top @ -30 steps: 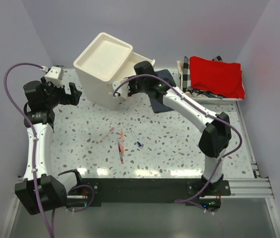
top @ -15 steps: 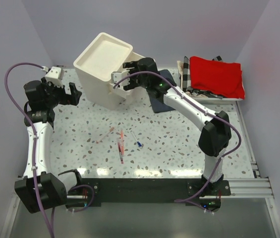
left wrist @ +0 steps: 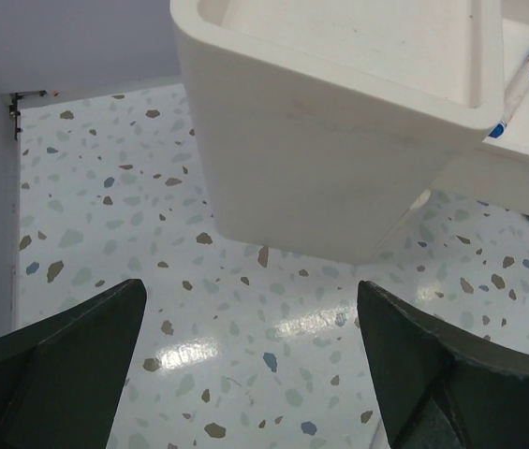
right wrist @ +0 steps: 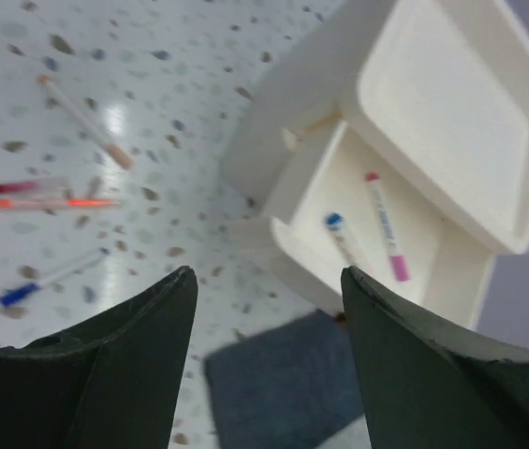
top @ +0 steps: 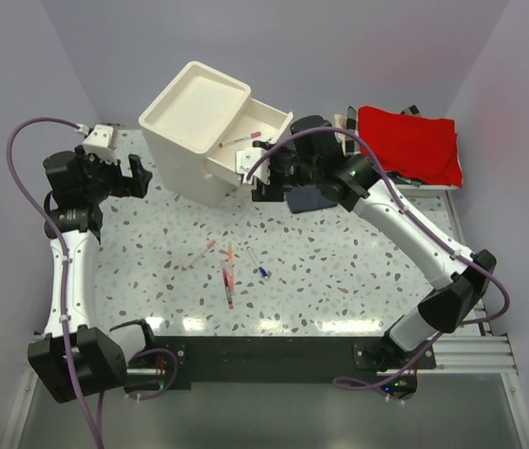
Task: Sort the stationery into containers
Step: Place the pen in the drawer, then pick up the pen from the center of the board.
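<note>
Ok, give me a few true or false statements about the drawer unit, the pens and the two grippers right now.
1. The top drawer is pulled open, with a pink-capped pen and a blue-capped pen inside. True.
2. The left gripper holds a pen. False: it is open and empty.
3. Every pen is put away. False: several pens lie on the table.
4. The red cloth sits in the checkered basket. True.
5. The right gripper is shut. False: it is open and empty.
</note>
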Tool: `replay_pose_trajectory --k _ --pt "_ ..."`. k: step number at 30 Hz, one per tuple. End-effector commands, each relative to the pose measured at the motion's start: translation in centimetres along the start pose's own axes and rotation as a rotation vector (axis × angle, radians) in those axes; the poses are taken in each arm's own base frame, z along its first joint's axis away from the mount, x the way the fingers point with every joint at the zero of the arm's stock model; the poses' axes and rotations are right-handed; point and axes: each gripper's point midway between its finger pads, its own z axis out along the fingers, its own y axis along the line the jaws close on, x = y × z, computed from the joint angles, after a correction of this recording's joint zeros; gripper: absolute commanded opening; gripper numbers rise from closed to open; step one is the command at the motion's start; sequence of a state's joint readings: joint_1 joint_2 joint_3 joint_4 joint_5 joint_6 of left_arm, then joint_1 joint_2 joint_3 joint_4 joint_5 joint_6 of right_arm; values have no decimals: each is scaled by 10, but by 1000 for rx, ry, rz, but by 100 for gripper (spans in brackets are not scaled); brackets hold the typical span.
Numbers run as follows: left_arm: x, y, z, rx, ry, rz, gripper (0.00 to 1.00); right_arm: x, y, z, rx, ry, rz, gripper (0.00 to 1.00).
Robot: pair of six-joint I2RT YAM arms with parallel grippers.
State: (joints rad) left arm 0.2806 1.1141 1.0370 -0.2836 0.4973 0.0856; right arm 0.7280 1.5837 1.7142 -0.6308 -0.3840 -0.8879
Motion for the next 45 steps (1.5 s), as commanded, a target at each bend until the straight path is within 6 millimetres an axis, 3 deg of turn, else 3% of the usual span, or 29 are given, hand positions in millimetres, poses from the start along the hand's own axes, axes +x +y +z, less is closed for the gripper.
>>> replay_pose_trajectory --k 1,2,4,5,8,12,18,23,28,39,42,43,45 --pt "-47 5 -19 -61 -106 11 100 23 82 27 -141 43 612 67" --pt "-49 6 -21 -72 -109 11 100 52 101 33 -57 153 774 68" --pt "-56 4 -25 -76 -126 23 100 62 107 32 52 181 962 67" --pt "-58 6 -26 -84 -128 25 100 87 121 33 100 258 1022 66" --pt "-59 7 -28 -91 -132 35 100 111 141 42 121 312 1093 61" --pt "-55 7 -27 -91 -126 27 100 130 140 58 177 329 1064 56" --pt "-45 7 -24 -91 -111 21 100 144 141 81 261 370 1045 58" --pt "-43 11 -26 -114 -104 31 100 153 169 99 280 463 1078 58" --pt "-43 12 -27 -122 -103 37 100 164 190 105 282 536 1098 58" --pt "-34 14 -23 -131 -87 43 100 189 215 118 247 616 1063 49" --pt "-33 14 -21 -127 -87 40 100 192 226 125 193 624 1035 36" --pt "-32 14 -21 -127 -87 38 100 193 229 126 181 626 1029 18" --pt "-31 14 -20 -124 -86 35 100 195 235 128 157 636 1015 0"
